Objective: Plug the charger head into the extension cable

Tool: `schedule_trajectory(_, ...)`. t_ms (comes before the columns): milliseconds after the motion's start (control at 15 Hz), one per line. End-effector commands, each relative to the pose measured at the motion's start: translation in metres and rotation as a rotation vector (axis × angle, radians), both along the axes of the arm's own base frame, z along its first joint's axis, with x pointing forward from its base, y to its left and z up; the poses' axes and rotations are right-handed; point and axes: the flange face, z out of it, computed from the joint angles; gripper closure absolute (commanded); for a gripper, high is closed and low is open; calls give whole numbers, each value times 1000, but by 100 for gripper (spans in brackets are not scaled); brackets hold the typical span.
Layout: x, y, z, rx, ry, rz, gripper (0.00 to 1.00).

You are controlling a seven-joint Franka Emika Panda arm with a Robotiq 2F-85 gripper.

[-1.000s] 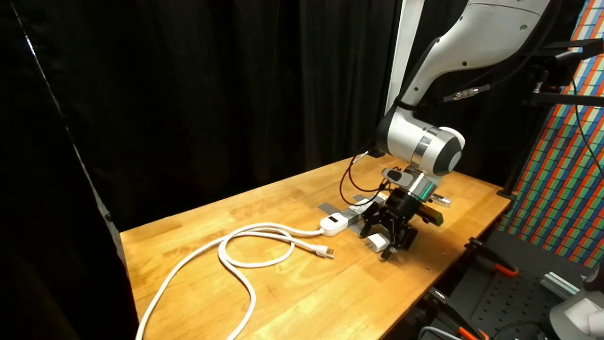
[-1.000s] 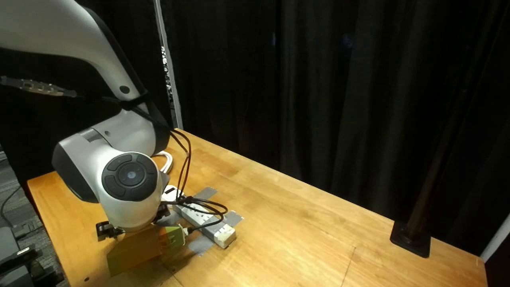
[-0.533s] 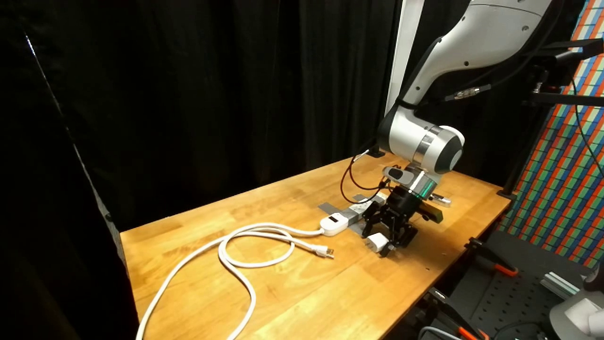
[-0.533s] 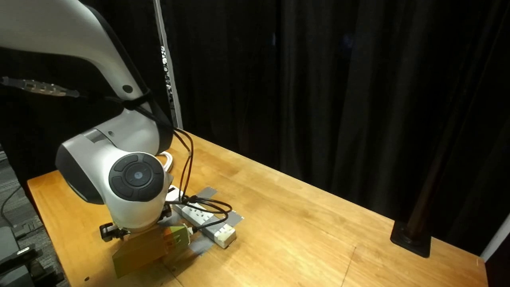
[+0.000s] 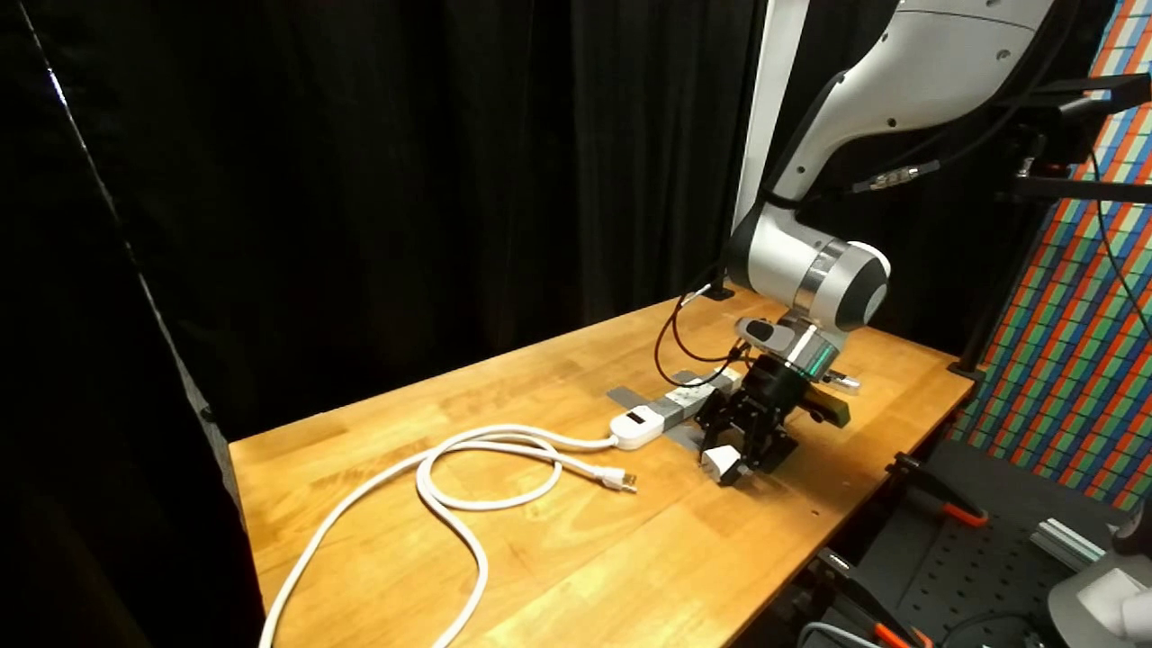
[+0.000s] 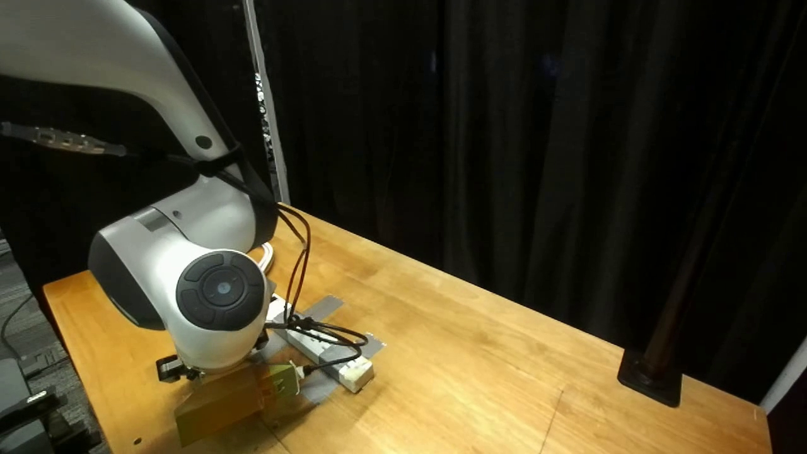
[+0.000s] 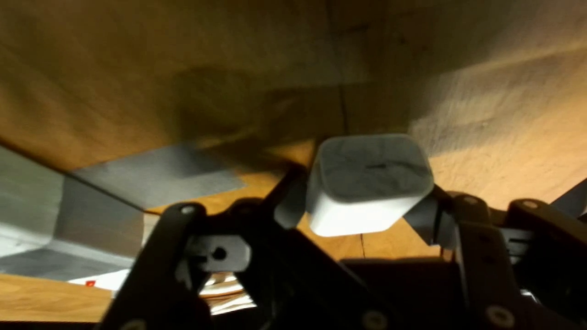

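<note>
Wooden tabletop (image 5: 576,567) lies beneath my gripper (image 7: 357,211), closed against both sides of the charger head (image 7: 373,169) near the power strip (image 5: 691,394). I should lift gently, keeping it square, before turning it.

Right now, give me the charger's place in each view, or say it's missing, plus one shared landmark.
In an exterior view: charger right of centre, lower half, below the strip.
In an exterior view: out of sight, likely behind the arm; strip just right of it.
In the wrist view: charger just right of centre, between the fingers; strip at lower left.
Shared landmark: the strip.
</note>
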Motion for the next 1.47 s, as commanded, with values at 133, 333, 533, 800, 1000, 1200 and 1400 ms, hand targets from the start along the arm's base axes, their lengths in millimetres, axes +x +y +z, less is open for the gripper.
schedule_trajectory(133,11,2,-22,-83,79,65,14)
schedule_trajectory(333,13,4,-23,-93,84,77,0)
schedule_trajectory(533,12,0,-22,-81,75,41,0)
schedule_trajectory(800,-1,-5,-15,-97,54,-40,0)
schedule_trajectory(1000,-9,-13,-13,-95,54,-107,0)
schedule_trajectory(1200,-16,-20,-13,-91,55,-146,0)
schedule_trajectory(1400,-24,-26,-10,-86,43,-171,0)
